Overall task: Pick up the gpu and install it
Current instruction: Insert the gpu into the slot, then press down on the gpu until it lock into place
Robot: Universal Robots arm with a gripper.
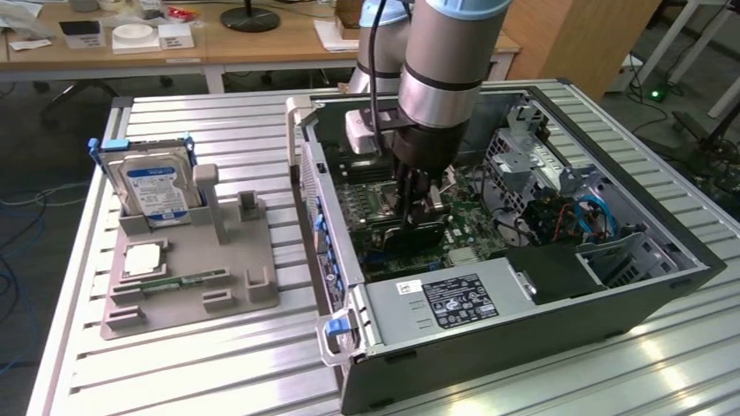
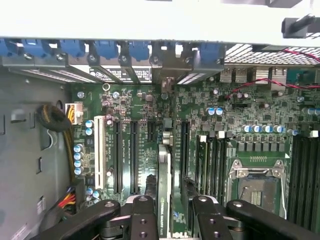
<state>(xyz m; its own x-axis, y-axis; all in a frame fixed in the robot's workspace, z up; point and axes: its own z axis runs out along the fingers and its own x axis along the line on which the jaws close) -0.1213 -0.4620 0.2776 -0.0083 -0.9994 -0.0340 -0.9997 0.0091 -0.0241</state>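
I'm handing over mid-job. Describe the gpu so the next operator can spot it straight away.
Start at the open black computer case on the slatted metal table and find the green motherboard inside it. Above the board, the black gripper is open around the gpu, a thin dark card seen edge-on, standing upright unlike the flat black slots beside it.

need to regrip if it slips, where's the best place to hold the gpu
By its top long edge, from straight above, fingers on the two flat faces. The gpu stands on edge over the motherboard slots, so only that edge is free; the gripper is open around it there.
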